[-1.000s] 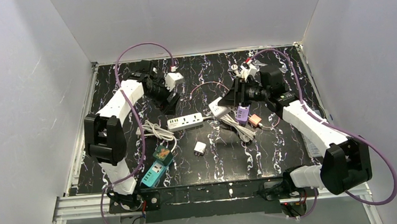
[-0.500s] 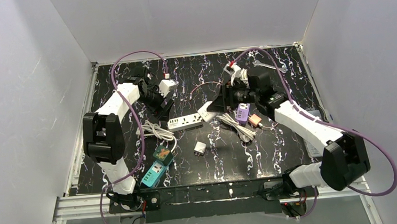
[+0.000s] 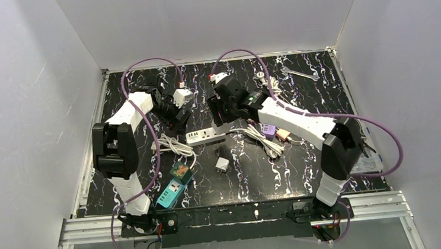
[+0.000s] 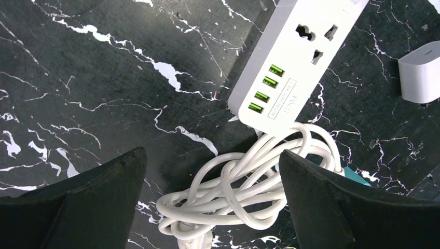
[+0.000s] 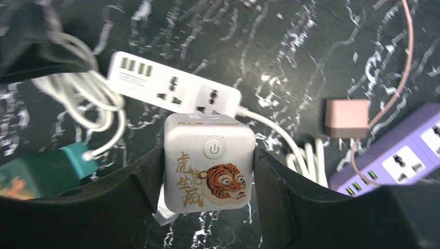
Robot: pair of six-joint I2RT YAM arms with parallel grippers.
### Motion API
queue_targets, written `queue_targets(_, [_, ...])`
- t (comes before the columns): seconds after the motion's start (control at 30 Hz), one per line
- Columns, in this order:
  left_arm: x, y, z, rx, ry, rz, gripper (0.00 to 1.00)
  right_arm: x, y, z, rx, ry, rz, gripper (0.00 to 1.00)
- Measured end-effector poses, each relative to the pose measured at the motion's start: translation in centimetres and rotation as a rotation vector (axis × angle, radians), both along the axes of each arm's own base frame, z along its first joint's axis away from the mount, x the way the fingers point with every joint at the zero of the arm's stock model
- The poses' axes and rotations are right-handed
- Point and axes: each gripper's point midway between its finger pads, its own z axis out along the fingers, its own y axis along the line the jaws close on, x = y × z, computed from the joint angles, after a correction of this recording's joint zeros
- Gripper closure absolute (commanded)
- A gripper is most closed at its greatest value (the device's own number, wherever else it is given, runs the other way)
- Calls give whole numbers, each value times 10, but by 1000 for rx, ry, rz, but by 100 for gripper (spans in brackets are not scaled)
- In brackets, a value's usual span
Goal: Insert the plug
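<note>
My right gripper [image 5: 209, 162] is shut on a white cube plug [image 5: 209, 179] with a tiger picture and a power button. It holds the cube just above the socket end of the white power strip [image 5: 174, 91], which lies mid-table [image 3: 205, 135]. In the top view the right gripper [image 3: 224, 115] hovers over the strip's right end. My left gripper [image 4: 211, 155] is open and empty above the strip's coiled white cord [image 4: 249, 192], near the strip's USB end [image 4: 290, 67]. In the top view the left gripper [image 3: 177, 121] is just left of the strip.
A purple power strip [image 5: 410, 155] and a pink adapter [image 5: 346, 118] lie right of the white strip. A small white charger [image 3: 222, 165] sits in front. A teal strip [image 3: 172, 194] and a green box [image 3: 180, 172] lie front left. A wrench [image 3: 297, 74] is back right.
My right arm has swung left with the cube, from over the purple strip to over the white strip's right end. My left gripper has shifted slightly nearer, toward the cord.
</note>
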Motion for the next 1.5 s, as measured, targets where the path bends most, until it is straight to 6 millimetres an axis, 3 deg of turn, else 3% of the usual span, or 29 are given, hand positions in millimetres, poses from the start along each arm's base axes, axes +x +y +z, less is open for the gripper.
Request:
queue_targets(0.2, [2,4,-1,7,-3,9,2,19,-4,-30,-161,8,-98,99])
queue_targets(0.43, [7,4,-1,11,-27,11,2,26,-2,-52,-229,20,-127,99])
queue_targets(0.9, [9,10,-12,44,-43,20,2,17,14,-48,-217,0,-112,99])
queue_targets(1.1, [7,12,-17,51,-39,21,2,22,17,-58,-232,-1,-132,99])
queue_targets(1.5, [7,14,-20,61,-48,16,2,27,21,-59,-246,-31,-158,99])
